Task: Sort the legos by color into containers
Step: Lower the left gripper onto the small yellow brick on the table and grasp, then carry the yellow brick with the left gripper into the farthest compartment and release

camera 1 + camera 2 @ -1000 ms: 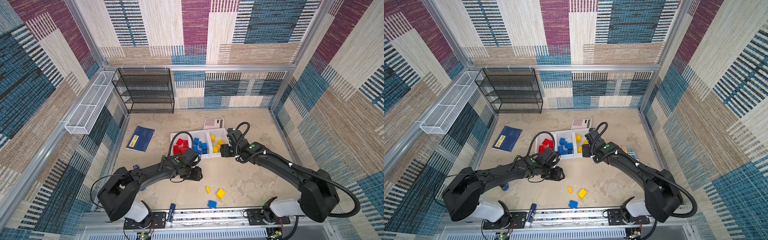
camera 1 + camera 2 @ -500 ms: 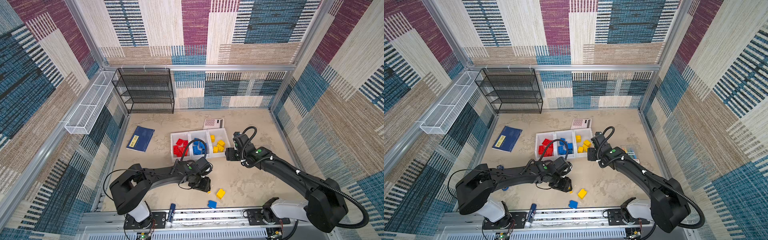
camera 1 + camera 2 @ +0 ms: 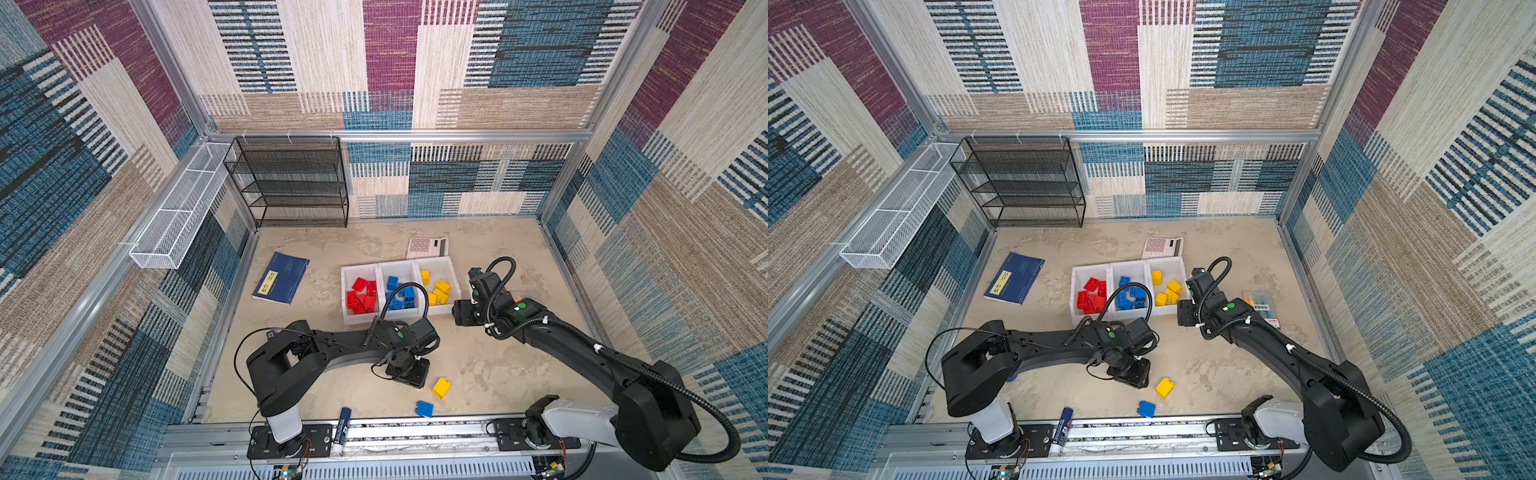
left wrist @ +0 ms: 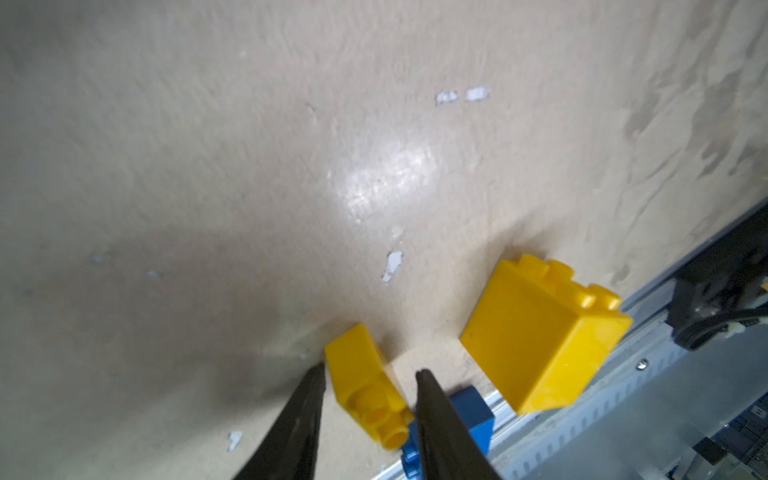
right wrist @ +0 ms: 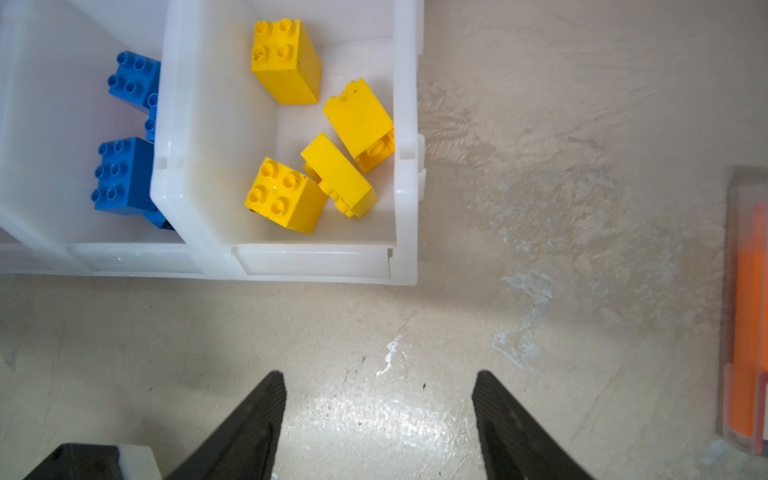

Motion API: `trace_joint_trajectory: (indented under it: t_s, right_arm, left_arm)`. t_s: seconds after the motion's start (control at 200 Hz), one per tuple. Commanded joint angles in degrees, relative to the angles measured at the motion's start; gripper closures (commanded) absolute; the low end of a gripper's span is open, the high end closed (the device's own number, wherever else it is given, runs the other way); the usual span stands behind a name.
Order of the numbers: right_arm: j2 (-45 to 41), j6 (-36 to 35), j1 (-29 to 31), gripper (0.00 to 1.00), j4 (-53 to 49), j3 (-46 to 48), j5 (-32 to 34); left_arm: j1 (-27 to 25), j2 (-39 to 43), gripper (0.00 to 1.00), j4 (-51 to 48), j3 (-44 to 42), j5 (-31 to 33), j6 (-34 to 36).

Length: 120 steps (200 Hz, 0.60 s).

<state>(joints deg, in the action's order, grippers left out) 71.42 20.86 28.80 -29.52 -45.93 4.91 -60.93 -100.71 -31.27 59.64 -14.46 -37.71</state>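
The table (image 3: 498,365) carries the containers (image 3: 360,319) in a row, with red, blue and yellow legos already separated inside them. The right gripper (image 5: 380,376) hangs over bare table just beside the yellow bin, its fingers spread wide and holding nothing. The left gripper (image 4: 370,370) is low at the front part of the table, well apart from the bins, so this arm is clearly the nearer one to the three loose pieces. Of these, the large yellow brick (image 4: 540,332) sits just beside the gripper, and the blue brick (image 3: 424,408) lies near the front rail. The small yellow brick (image 4: 361,382) lies on its side between the left fingers (image 4: 303,415), with its studs pointing back toward the wrist. Its long axis runs almost along the fingers, a little slanted, so they would press across its short width. The fingers stand narrowly apart. A strip of table shows at one side; at the other side contact is possible, but I cannot tell it surely. I judge that a squeeze and a lift come next.
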Motion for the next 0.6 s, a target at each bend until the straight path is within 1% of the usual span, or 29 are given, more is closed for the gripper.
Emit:
trace_joint_trajectory:
  t_s: [0.0,0.21,0.346,0.396,0.486,0.596]
  right_arm:
    - [-0.8,0.3,0.0,0.26,1.5,0.4,-0.4]
    - [-2.3,0.7,-0.1,0.26,0.9,0.7,0.0]
    - [-3.2,1.2,-0.1,0.26,0.2,0.8,0.2]
    - [-3.6,1.4,-0.1,0.26,-0.3,0.8,0.4]
    - [-4.7,1.5,-0.1,0.26,-1.1,0.7,0.8]
    - [-6.0,2.0,-0.1,0.26,-2.3,0.7,1.2]
  left_arm:
    - [-0.2,-0.9,0.67,-2.9,0.8,2.3,0.7]
    - [-0.3,-1.2,0.79,-3.0,2.4,3.1,2.2]
    - [0.1,-1.1,0.84,-4.2,5.2,4.6,4.6]
    - [0.7,-0.9,0.84,-5.2,7.0,5.7,6.0]
    - [3.1,-0.7,0.84,-5.9,10.9,7.3,9.3]
    - [8.5,-2.9,0.84,-6.8,17.9,7.6,13.0]
